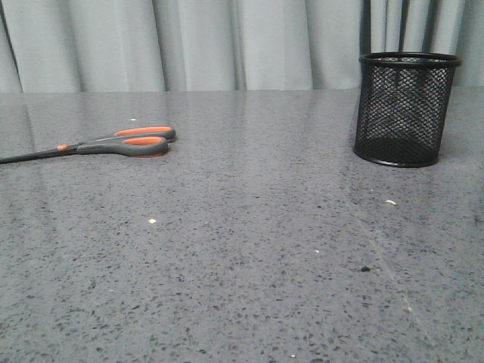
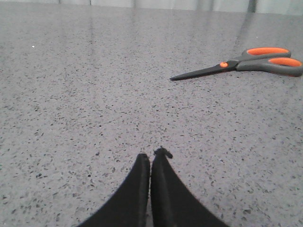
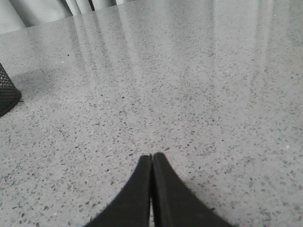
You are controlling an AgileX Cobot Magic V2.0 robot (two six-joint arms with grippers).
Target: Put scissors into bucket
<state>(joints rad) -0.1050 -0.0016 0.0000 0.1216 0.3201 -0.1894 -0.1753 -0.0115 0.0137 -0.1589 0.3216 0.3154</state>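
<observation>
Low front camera facing curtains (image 1: 227, 41), both wrist cameras close above table (image 1: 249, 249), scissors (image 1: 113, 141) shared with left wrist

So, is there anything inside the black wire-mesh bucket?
Through the black wire-mesh bucket only mesh and the grey curtain behind show; nothing stands inside. Its solid base hides the very bottom.

Your scissors (image 1: 113, 142) lie flat and closed at the tabletop's (image 1: 249, 249) left; your black mesh bucket (image 1: 406, 108) stands upright, well apart, far right.
</observation>
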